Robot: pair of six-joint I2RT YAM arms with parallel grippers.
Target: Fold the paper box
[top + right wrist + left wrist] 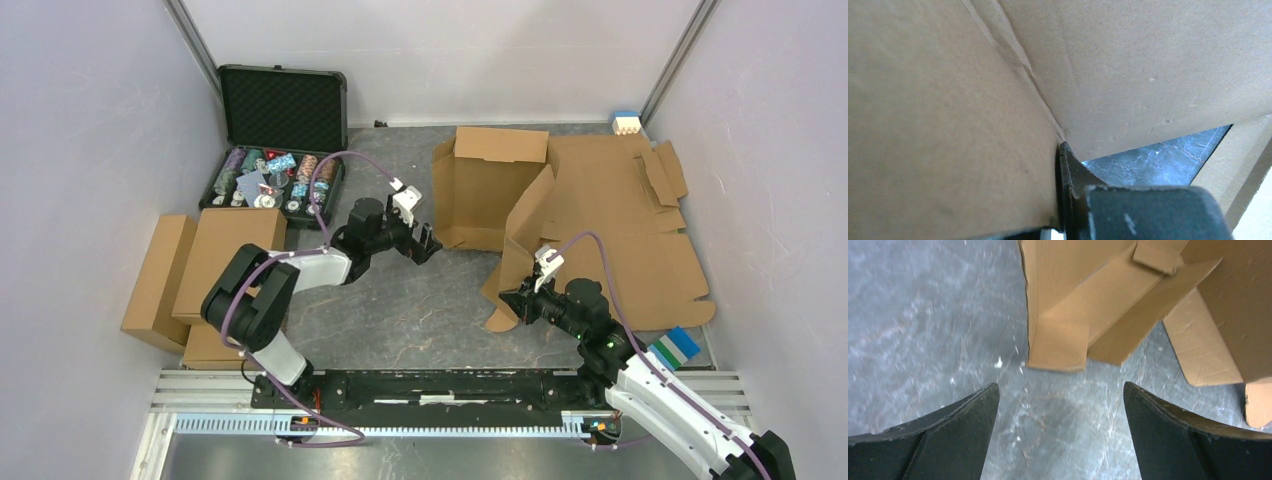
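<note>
Top: paper box (pixel 500 185) half-raised on desk (pixel 420 310), right of centre. Left claw (pixel 428 244) apart, just beside its left wall; right claw (pixel 517 297) clamped on its near flap. Left wrist: claw clear of the cardboard. Right wrist: cardboard fills frame, probably pinched.

Top cam's mounted high behind the near edge of the counter (pixel 420 300), looking down over all of it. Left wrist cam peers low past the left hand (pixel 1060 387) at a flap of the paper box (pixel 1068 305), fairly close. Right wrist cam's jammed right against that same box's cardboard, with barely any counter showing.
</note>
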